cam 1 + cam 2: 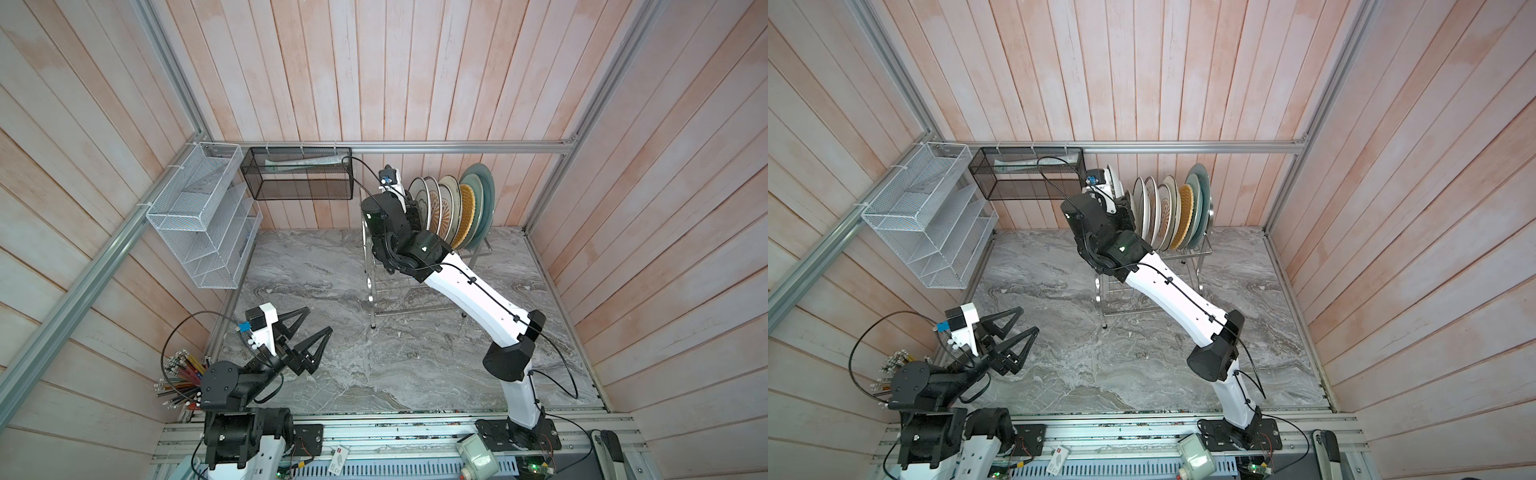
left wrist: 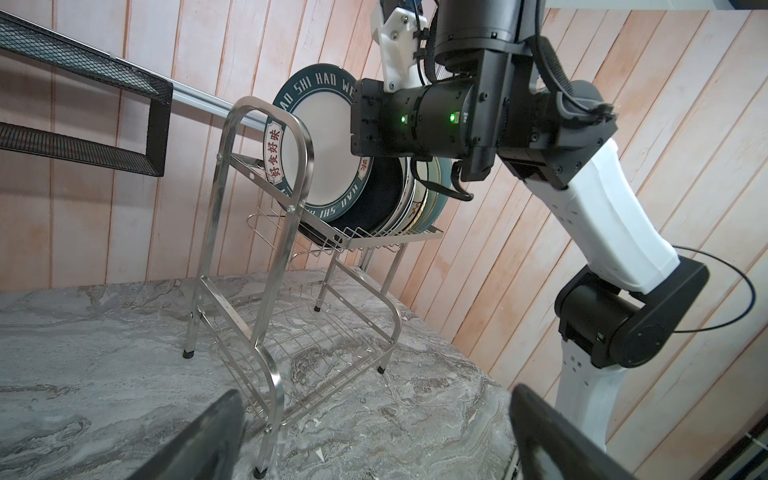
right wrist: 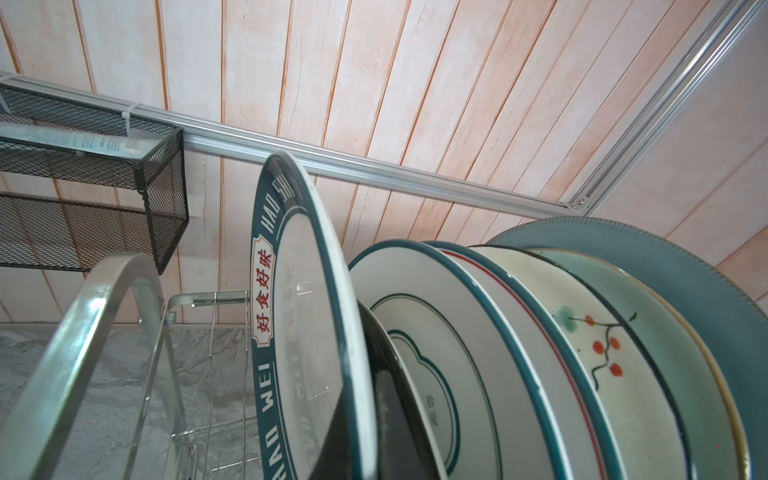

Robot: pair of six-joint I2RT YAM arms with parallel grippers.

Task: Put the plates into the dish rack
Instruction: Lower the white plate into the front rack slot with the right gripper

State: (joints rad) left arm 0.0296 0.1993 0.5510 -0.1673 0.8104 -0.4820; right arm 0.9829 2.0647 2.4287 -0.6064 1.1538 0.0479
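**Item:** lettered plate [image 2: 320, 137], dark-rimmed with a white centre, the last in the row
**Location:** upper tier of the dish rack [image 2: 266, 257], which stands at the far edge of the bench [image 1: 374, 374], toward its far right corner
**Attitude:** on edge and roughly upright. Its face looks along the row, and its top rim rises above its neighbours
**Neighbours:** the rack's arched tube end is on its outer side. A black plate [image 3: 390, 374] is just beside it on the other, and the other plates [image 1: 453, 208] are packed face to face beyond that
**Row axis:** runs along the bench's far edge, so any release or withdrawal goes up and away across that line
**Right gripper** [image 1: 1128, 214]**:** pressed together directly at this plate. In the right wrist view the plate's rim runs straight down into the jaws, so it is judged to be pinching the rim. The contact itself is mostly hidden
**Left gripper** [image 1: 319, 319]**:** spread to its widest and holding nothing. It hovers near the bench's near left corner, well apart from the rack
**Nearer arm:** the right, already on the plate
**Judgement:** no plate lies on the bench, so this looks like the closing placement. Whether the plate is fully seated between the pegs cannot be told
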